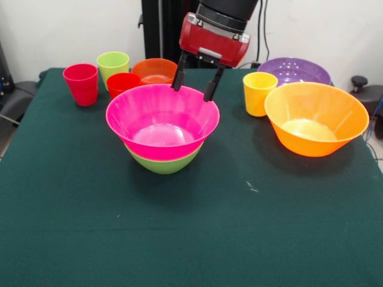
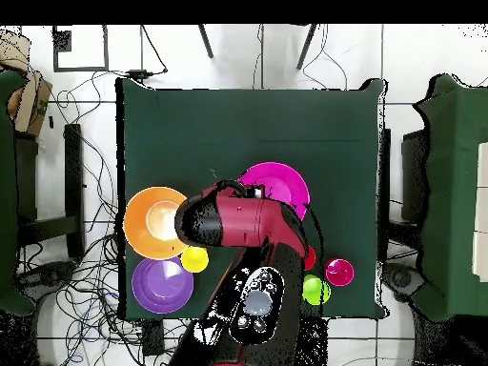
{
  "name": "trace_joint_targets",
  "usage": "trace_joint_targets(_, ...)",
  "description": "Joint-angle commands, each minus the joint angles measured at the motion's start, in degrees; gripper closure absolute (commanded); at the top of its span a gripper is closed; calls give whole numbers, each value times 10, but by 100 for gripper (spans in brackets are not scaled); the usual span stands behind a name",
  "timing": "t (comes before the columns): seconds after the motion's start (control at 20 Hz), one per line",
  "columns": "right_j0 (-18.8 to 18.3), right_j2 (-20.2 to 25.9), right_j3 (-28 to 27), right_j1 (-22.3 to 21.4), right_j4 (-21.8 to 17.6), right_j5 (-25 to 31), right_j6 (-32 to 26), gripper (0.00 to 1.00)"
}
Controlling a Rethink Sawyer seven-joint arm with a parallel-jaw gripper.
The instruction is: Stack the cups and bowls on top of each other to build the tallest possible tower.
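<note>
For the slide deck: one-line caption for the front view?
Open gripper hovers at the far rim of the pink bowl nested in the green bowl; remaining cups and bowls wait around.

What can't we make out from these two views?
- Front view: the small orange-red bowl is partly hidden by the red cup and the pink bowl.
- Front view: the green bowl shows only a lower sliver; the pink bowl covers the rest.
- Overhead view: the arm covers part of the pink bowl and the gripper.
- An orange cup: not visible in either view.
</note>
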Motion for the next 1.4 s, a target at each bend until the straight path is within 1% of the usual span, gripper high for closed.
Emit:
trace_joint_targets(0.05, -3, 47, -25, 12, 4, -4, 65, 0)
trace_joint_targets(0.25, -4, 48, -5, -5, 4, 2, 65, 0)
trace_joint_targets(0.4, -22, 68, 32, -26, 6, -8, 58, 0)
trace_joint_targets(0.5, -24, 71, 51, -30, 6, -19, 65, 0)
trace_joint_targets(0.75, -9, 59, 93, -47, 8, -28, 87, 0)
trace_joint_targets(1.0, 2, 49, 110, -67, 15, -10, 94, 0)
trace_joint_targets(1.2, 4, 51, 123, -65, 22, -22, 106, 0)
trace_joint_targets(1.4, 22, 42, 136, -60, 32, -34, 128, 0)
